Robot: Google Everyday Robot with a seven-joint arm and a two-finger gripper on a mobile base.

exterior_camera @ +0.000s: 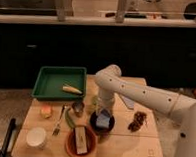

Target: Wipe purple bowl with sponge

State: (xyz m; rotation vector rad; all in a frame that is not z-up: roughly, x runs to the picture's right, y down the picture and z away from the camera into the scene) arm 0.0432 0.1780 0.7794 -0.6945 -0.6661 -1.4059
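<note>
Just below the centre of the frame, end effector (pixel 104 115) lowered over the purple bowl (pixel 102 123), apparently clamped on the sponge (pixel 104 122) — blue-grey pad held above the bowl, covering most of its hollow, only a dark rim showing around it. Bowl standing on the table (pixel 127 145), close beside the orange bowl (pixel 81 141) at lower left of it, rims near or perhaps touching; cannot tell which. Likely risks from here: too much sideways force in a wiping stroke and the light bowl sliding or tipping, knocking into the orange bowl or the small metal cup (pixel 77 109) just to its upper left; too weak a hold and the sponge slipping out and staying in the bowl; a lift with the pad stuck to the glossy surface dragging the bowl up. Arm (pixel 140 93) sweeping in from the right edge, elbow above the bowl — little room to swing without brushing the neighbours. Containers, moving outward: orange bowl holding a pale rectangular block; metal cup, contents not visible; green tray (pixel 43 87) at upper left holding a yellowish banana-like piece (pixel 72 89); small white bowl (pixel 36 137) at lower left, seemingly empty.
</note>
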